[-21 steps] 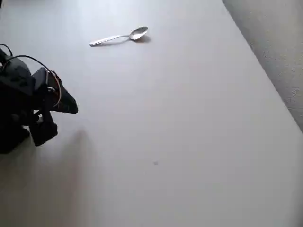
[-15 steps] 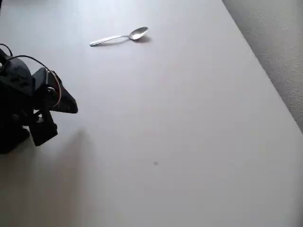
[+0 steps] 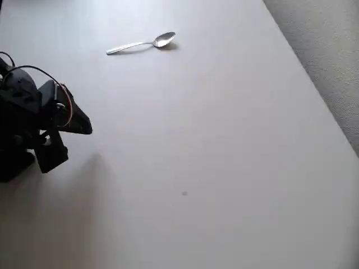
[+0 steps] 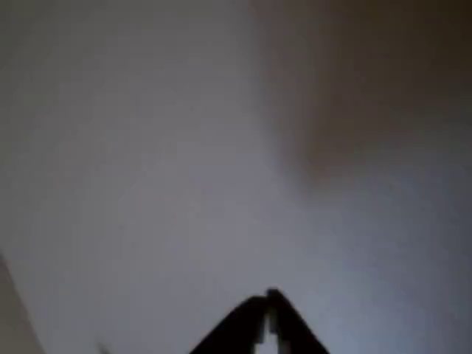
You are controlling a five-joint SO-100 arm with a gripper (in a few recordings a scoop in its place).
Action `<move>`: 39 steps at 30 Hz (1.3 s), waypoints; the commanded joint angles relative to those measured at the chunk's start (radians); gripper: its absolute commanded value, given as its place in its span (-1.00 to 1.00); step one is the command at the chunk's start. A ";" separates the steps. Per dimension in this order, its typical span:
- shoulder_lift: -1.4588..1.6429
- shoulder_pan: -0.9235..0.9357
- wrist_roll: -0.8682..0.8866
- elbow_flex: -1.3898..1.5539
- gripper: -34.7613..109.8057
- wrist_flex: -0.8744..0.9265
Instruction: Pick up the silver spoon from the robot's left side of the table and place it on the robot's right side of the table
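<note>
White table (image 3: pixel 224 140), nothing started yet: claw (image 3: pixel 84 124) parked with tips pinched together, empty. Spoon (image 3: pixel 141 43) lies well apart up-picture; next it needs to reach over and open up.

silver spoon (image 3: pixel 143 43), plain white table (image 3: pixel 224 140), black pincer (image 4: pixel 267 301).

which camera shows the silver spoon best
The overhead view: the silver spoon lies whole on the white table near the picture's top, bowl to the right, handle to the left, apart from the gripper. The wrist view gives blurred tabletop past the closed fingertips.
</note>
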 commanded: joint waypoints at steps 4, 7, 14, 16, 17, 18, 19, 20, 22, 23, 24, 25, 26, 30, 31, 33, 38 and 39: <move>0.000 0.006 0.003 -0.003 -0.54 0.008; 0.000 0.006 0.003 -0.003 -0.54 0.008; 0.000 0.006 0.003 -0.003 -0.54 0.008; 0.000 0.006 0.003 -0.003 -0.54 0.008; 0.000 0.006 0.003 -0.003 -0.54 0.008; 0.000 0.006 0.003 -0.003 -0.54 0.008; 0.000 0.006 0.003 -0.003 -0.54 0.008; 0.000 0.006 0.003 -0.003 -0.54 0.008; 0.000 0.005 0.003 -0.003 -0.54 0.008; 0.000 0.000 0.000 -0.003 -0.54 0.008; 0.000 -0.002 -0.002 -0.003 -0.54 0.008; 0.000 -0.002 -0.002 -0.003 -0.54 0.008; 0.000 -0.002 -0.002 -0.003 -0.54 0.008; 0.000 -0.003 -0.002 -0.003 -0.46 0.006; 0.000 -0.006 -0.003 -0.002 -0.34 -0.008; 0.000 -0.046 -0.025 0.008 -0.26 -0.126; -0.025 -0.167 -0.232 -0.064 -0.08 -0.310; -0.092 -0.255 -0.264 -0.117 -0.06 -0.296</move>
